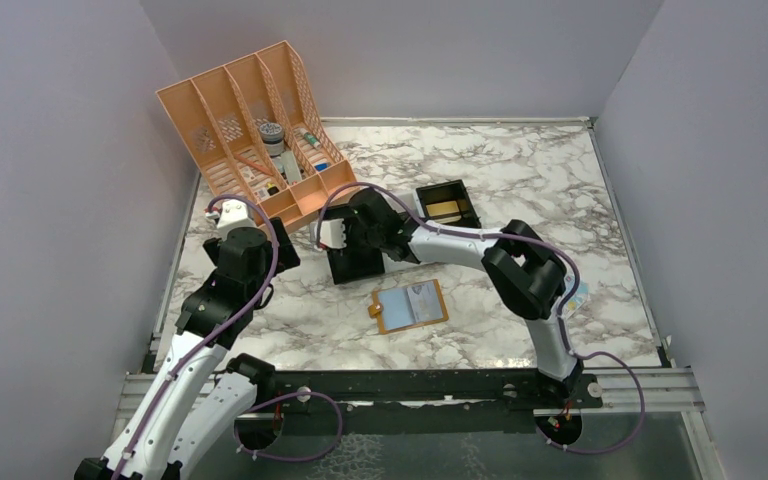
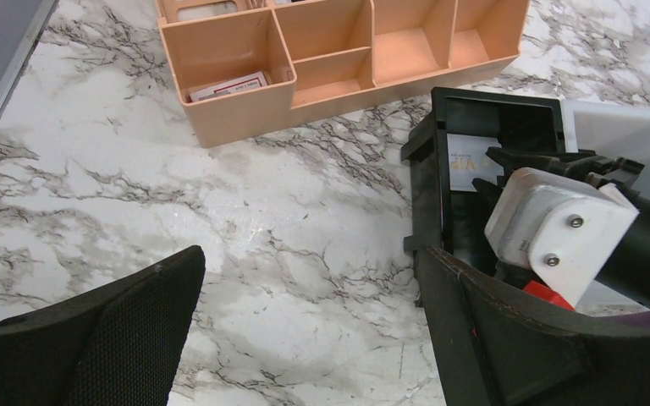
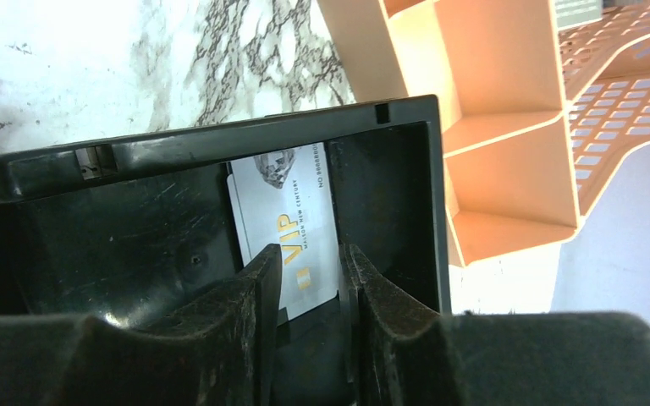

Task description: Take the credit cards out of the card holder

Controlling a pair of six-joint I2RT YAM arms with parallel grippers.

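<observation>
Barely open, R claw (image 3: 309,258) hovers over card (image 3: 283,203) in blk bin (image 3: 220,139).

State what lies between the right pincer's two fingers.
A pale VIP-printed card, inside the black bin, fills the gap; the right wrist view shows it.

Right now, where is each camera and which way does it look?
Top: above and behind, looking down on table, wallet; left arm, right arm show.
Left wrist: on left arm, facing orange rack, black bin; own open jaws show.
Right wrist: on right arm, looking into bin at a card; own jaws show.
All share bin and rack.
</observation>
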